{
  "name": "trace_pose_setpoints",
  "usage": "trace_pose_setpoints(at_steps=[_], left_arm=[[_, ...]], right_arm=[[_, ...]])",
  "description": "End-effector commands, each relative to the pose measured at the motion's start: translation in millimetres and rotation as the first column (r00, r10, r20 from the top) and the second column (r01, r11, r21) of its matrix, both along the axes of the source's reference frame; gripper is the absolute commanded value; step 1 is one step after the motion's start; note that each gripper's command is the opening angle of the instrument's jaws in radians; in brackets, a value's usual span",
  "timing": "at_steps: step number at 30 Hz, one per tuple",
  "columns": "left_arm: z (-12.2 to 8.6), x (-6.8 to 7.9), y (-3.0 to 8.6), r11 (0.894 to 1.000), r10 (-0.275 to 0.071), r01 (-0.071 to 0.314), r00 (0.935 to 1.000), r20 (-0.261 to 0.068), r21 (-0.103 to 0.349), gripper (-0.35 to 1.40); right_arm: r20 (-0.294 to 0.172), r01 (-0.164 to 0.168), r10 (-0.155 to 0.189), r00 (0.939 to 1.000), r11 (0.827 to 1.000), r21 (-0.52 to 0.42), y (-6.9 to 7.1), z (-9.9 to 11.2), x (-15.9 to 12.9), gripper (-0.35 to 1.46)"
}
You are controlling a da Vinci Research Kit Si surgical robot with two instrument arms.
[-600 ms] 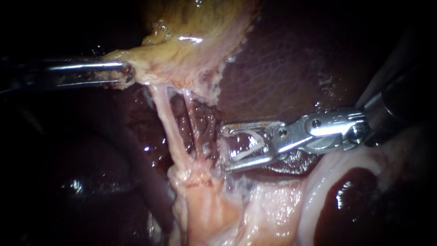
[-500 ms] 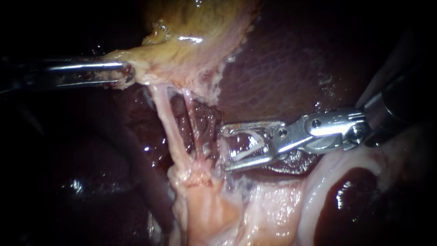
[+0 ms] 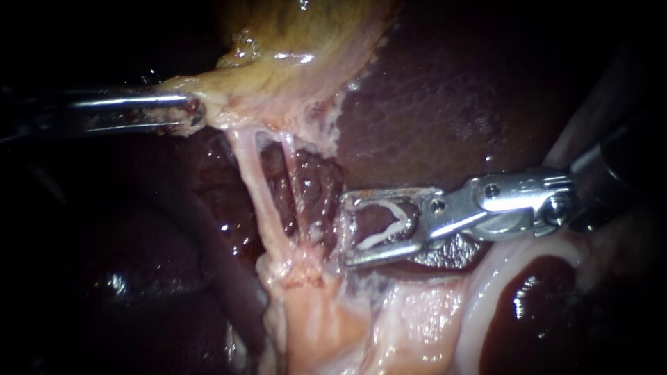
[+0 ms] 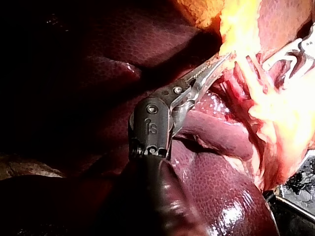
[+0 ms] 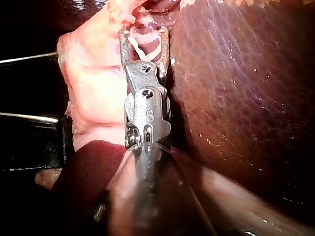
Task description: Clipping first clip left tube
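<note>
The yellow gallbladder [image 3: 299, 62] is pulled up and to the left, with my left instrument [image 3: 189, 114] shut on its lower edge. Two tubes run down from it. The left tube [image 3: 260, 194] is pale and thick. The right tube [image 3: 297, 191] is thin and reddish. My right instrument [image 3: 346, 230] lies just right of the tubes without touching them. Its jaws stand wide apart and carry a white V-shaped clip [image 3: 385, 226]. The left wrist view shows my left instrument [image 4: 216, 66] on the gallbladder [image 4: 241, 29]. In the right wrist view my right instrument [image 5: 145, 32] holds the clip [image 5: 147, 46] short of the tubes.
Dark liver [image 3: 431, 104] lies behind and to the right. Pale fatty tissue [image 3: 326, 319] sits where the tubes meet below. A pale curled fold [image 3: 486, 292] lies under the right instrument's wrist. The liver [image 5: 236, 98] runs close beside the right shaft.
My right instrument has slid slightly to the right, away from the tubes, with the clip still between its jaws. The left instrument holds still.
</note>
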State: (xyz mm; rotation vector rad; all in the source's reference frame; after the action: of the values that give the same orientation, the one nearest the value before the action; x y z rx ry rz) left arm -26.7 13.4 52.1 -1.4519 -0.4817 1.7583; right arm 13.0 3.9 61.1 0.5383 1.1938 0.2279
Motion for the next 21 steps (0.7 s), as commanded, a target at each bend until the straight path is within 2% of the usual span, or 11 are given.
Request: trace_pose_setpoints(at_steps=[1, 8, 21], left_arm=[[0.0, 0.0, 0.0, 1.000, 0.000, 0.000, 1.0000, 0.000, 0.000, -0.35], [0.0, 0.0, 0.0, 1.000, 0.000, 0.000, 1.0000, 0.000, 0.000, -0.35], [0.1, -0.1, 0.0, 1.000, 0.000, 0.000, 1.0000, 0.000, -0.001, -0.35]], right_arm=[[-0.004, 0.001, -0.001, 1.0000, 1.000, 0.002, 0.0, -0.4, 0.0, 0.47], [-0.011, 0.004, -0.003, 0.9999, 1.000, 0.010, -0.1, -2.8, 0.3, 0.47], [-0.002, -0.015, 0.015, 0.9999, 0.998, 0.064, -0.2, -4.6, 1.9, 0.47]])
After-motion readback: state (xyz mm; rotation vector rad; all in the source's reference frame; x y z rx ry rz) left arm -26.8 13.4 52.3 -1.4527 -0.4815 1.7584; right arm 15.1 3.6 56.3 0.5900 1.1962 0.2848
